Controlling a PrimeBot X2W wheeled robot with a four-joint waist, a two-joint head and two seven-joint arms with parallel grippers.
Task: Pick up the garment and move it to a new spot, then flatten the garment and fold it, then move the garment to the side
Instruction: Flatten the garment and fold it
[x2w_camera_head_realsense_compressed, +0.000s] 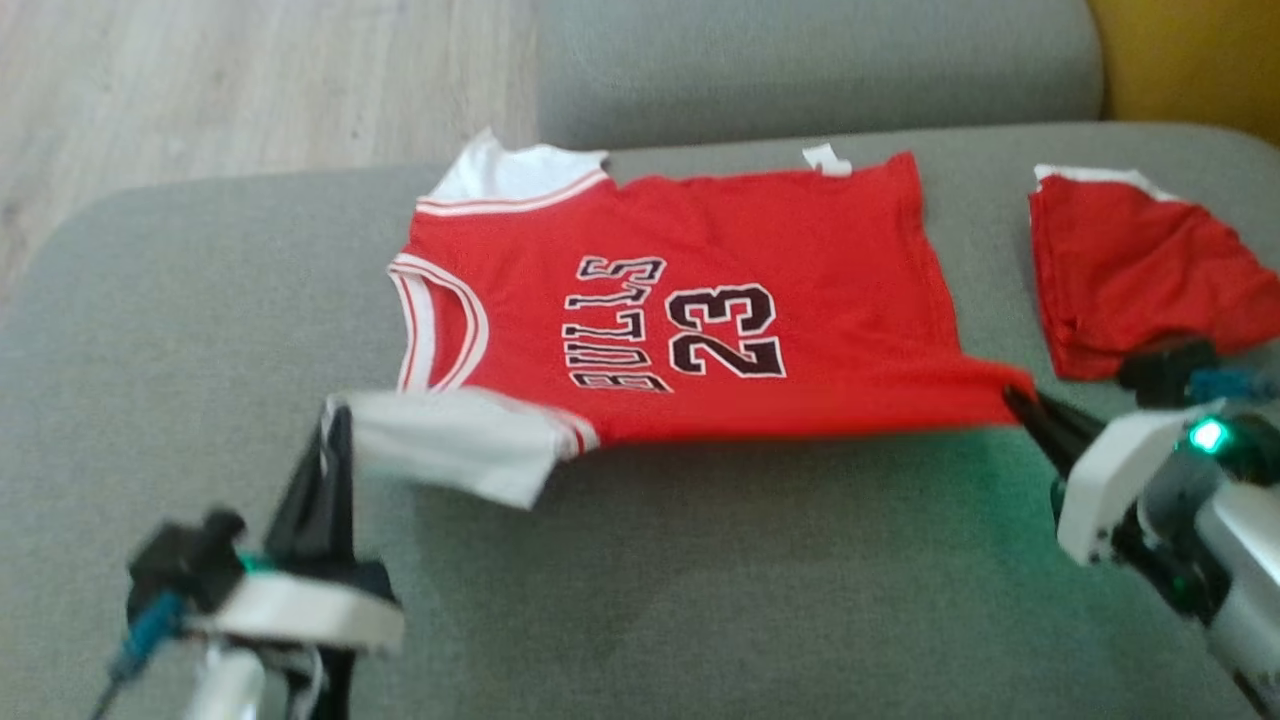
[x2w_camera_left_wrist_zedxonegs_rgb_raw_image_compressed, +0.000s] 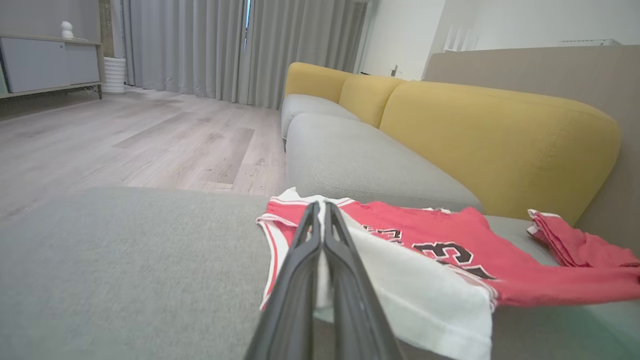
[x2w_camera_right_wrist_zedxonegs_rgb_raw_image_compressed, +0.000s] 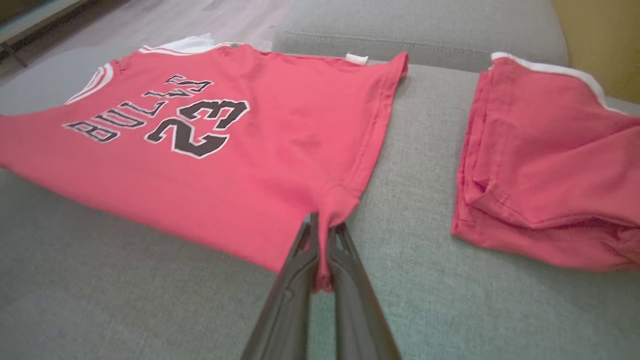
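Head view: a red Bulls 23 jersey (x2w_camera_head_realsense_compressed: 700, 330) lies spread on a grey sofa cushion (x2w_camera_head_realsense_compressed: 700, 600), its near edge raised between the left gripper (x2w_camera_head_realsense_compressed: 335, 425) and the right gripper (x2w_camera_head_realsense_compressed: 1015, 398). Left wrist view: the left gripper is clamped on the jersey's white sleeve. Right wrist view: the right gripper pinches the red hem corner, with a folded red garment (x2w_camera_right_wrist_zedxonegs_rgb_raw_image_compressed: 545, 160) nearby.

The left gripper (x2w_camera_head_realsense_compressed: 338, 418) had two long, dark, glossy fingers (x2w_camera_left_wrist_zedxonegs_rgb_raw_image_compressed: 295, 285) that tapered to thin tips and rose from a white wrist collar (x2w_camera_head_realsense_compressed: 300, 612). A black boxy camera block (x2w_camera_head_realsense_compressed: 185, 568) sat beside the collar, trailing a teal-blue cable (x2w_camera_head_realsense_compressed: 145, 635). The right gripper (x2w_camera_head_realsense_compressed: 1015, 398) had matching dark fingers (x2w_camera_right_wrist_zedxonegs_rgb_raw_image_compressed: 287, 305), a white angular housing (x2w_camera_head_realsense_compressed: 1105, 485), a glowing green light (x2w_camera_head_realsense_compressed: 1208, 436), a black block (x2w_camera_head_realsense_compressed: 1165, 372) with a blue plug (x2w_camera_head_realsense_compressed: 1225, 384), and a silver-grey forearm (x2w_camera_head_realsense_compressed: 1245, 560).
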